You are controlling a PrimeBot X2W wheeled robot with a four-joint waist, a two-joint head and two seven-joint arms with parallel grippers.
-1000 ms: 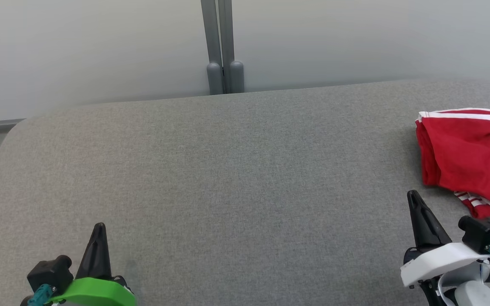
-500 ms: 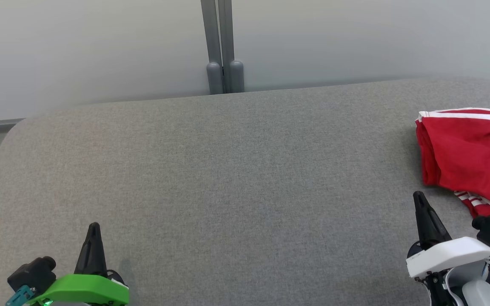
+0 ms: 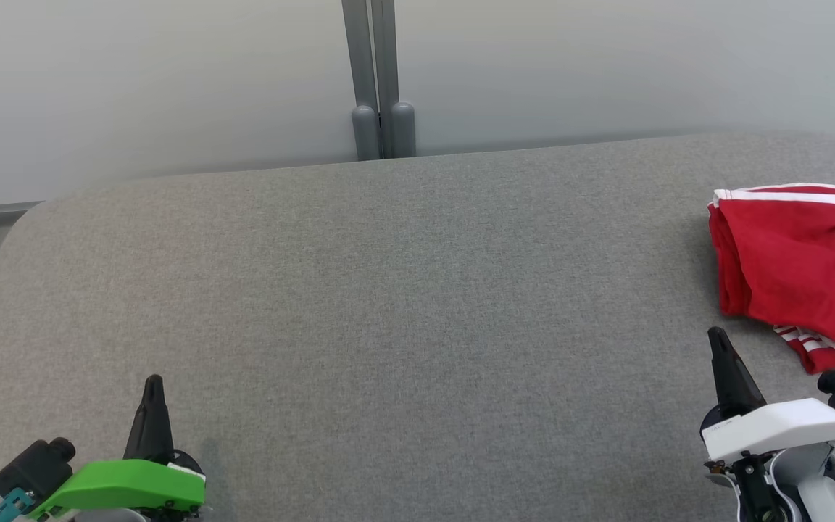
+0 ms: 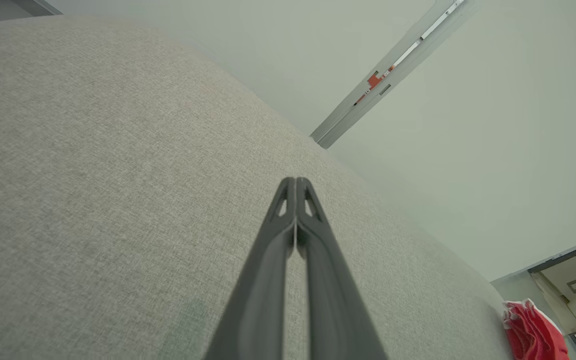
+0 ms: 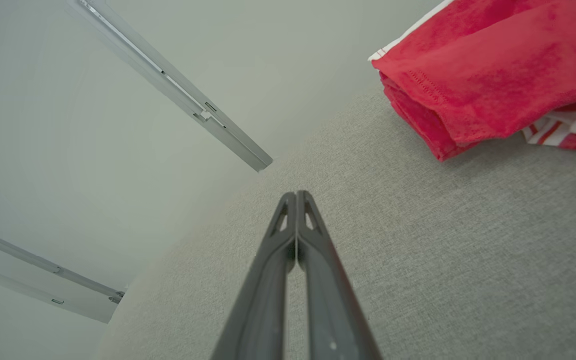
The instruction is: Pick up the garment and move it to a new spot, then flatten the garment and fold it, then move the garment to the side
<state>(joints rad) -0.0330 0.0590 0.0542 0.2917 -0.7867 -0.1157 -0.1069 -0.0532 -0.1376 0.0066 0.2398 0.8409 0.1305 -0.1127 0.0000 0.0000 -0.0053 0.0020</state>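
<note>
The left gripper (image 3: 151, 380) and right gripper (image 3: 715, 335), both clenched empty, have drifted slightly outward. The garment (image 3: 802, 268) stays just ahead-right of the latter.

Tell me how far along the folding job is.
Looks essentially done. The red garment lies folded in layers at the right side of the grey surface, so folding and moving aside appear finished. Nothing is in hand: the left gripper and right gripper sit near the front edge, jaws shut and empty, apart from the garment. Nothing visibly remains, though a striped edge pokes out below the fold.
</note>
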